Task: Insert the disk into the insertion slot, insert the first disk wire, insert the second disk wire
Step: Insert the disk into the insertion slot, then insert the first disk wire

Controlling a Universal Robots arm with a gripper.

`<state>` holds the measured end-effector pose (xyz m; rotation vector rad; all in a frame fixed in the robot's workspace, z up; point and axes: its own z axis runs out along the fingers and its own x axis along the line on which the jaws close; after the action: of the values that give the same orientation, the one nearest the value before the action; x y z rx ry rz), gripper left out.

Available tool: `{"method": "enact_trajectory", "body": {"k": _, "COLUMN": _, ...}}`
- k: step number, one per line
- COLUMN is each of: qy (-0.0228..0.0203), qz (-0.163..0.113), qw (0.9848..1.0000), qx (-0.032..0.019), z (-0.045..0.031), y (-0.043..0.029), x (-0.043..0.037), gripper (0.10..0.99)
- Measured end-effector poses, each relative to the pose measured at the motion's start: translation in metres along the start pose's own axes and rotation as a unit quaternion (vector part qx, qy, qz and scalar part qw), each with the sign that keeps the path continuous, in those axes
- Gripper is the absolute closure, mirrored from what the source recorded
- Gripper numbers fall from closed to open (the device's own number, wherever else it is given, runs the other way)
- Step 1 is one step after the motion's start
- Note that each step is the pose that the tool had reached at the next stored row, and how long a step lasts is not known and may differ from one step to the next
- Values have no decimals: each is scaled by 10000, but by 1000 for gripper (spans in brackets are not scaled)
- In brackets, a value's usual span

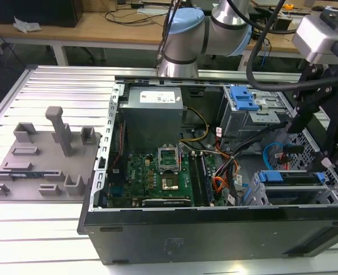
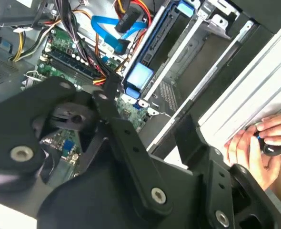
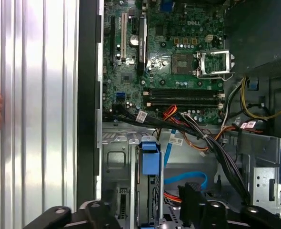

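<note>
Open black computer case (image 1: 215, 232), lower centre of exterior view, on ribbed aluminium table (image 1: 37, 235). Green motherboard (image 1: 152, 175) inside; grey power supply (image 1: 152, 112) above it in frame. Grey fixture tray (image 1: 20, 166) at exterior view's left. Wooden bench (image 1: 100, 26) along top edge.

Ribbed metal table (image 1: 37, 235) bears computer case (image 1: 215, 235) and grey fixture (image 1: 37, 163).

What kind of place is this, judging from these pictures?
Probably a robotics lab or test workshop: an open black desktop computer case lies on a ribbed aluminium table, a silver-and-blue robot arm rises behind it, and wooden workbenches with cables run along the back.
</note>
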<state>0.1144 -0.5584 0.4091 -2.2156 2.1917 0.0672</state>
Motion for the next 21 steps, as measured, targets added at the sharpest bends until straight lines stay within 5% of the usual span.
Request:
{"method": "enact_trajectory", "body": {"k": 1, "qy": 17, "qz": 0, "qw": 10000, "qx": 0, "z": 1, "y": -8, "x": -41, "gripper": 345}}
{"method": "enact_trajectory", "body": {"k": 19, "qy": 18, "qz": -21, "qw": 10000, "qx": -1, "z": 2, "y": -8, "x": -50, "gripper": 345}}
{"method": "enact_trajectory", "body": {"k": 21, "qy": 114, "qz": -19, "qw": 9999, "qx": -3, "z": 15, "y": -27, "x": -314, "gripper": 345}}
